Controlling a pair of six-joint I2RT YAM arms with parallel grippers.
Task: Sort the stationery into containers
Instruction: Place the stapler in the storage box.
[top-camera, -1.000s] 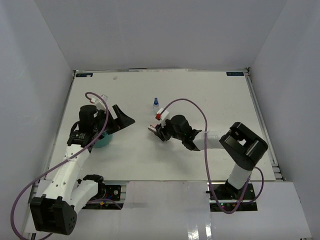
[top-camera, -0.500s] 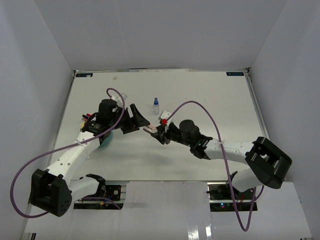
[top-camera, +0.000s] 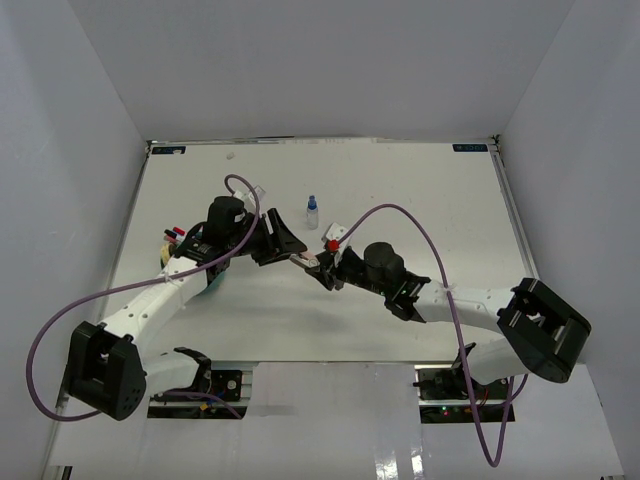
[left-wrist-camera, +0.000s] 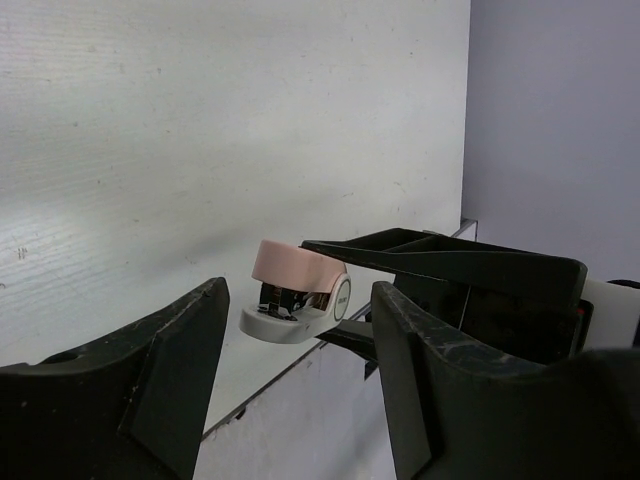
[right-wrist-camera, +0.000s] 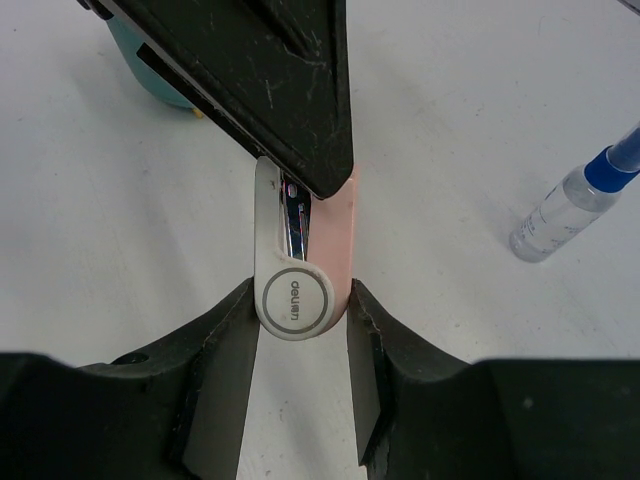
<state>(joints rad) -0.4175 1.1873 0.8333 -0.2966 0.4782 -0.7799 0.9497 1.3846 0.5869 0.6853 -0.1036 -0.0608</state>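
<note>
The pink-white stapler (left-wrist-camera: 296, 300) is over the middle of the bench (top-camera: 400, 180), pinched at its round hinge end by the right gripper (right-wrist-camera: 298, 300). That gripper's two fingers press on opposite sides of the grey disc. The stapler is held well clear of the surface.

Its long axis runs straight away from the right gripper and toward the left gripper (top-camera: 287, 248), with the pink top and the staple mouth at the far, free end. The left gripper is spread wide and holds nothing. In the left wrist view the stapler shows in the gap between its two fingers, level with the tips or just ahead of them. In the right wrist view one left finger crosses in front of the stapler's free end, so the two grippers meet nose to nose over it.

Everything turns on that free end — it is the only part the left gripper can close on without meeting the right fingers. Whether it is already deep enough between the left fingers I cannot tell.

The teal cup (right-wrist-camera: 160, 80) lies on the left arm's side, partly under that arm in the top view, so the left arm is the nearer one for the drop. The bottle (right-wrist-camera: 560, 215) stands apart on the far side, out of the way.
</note>
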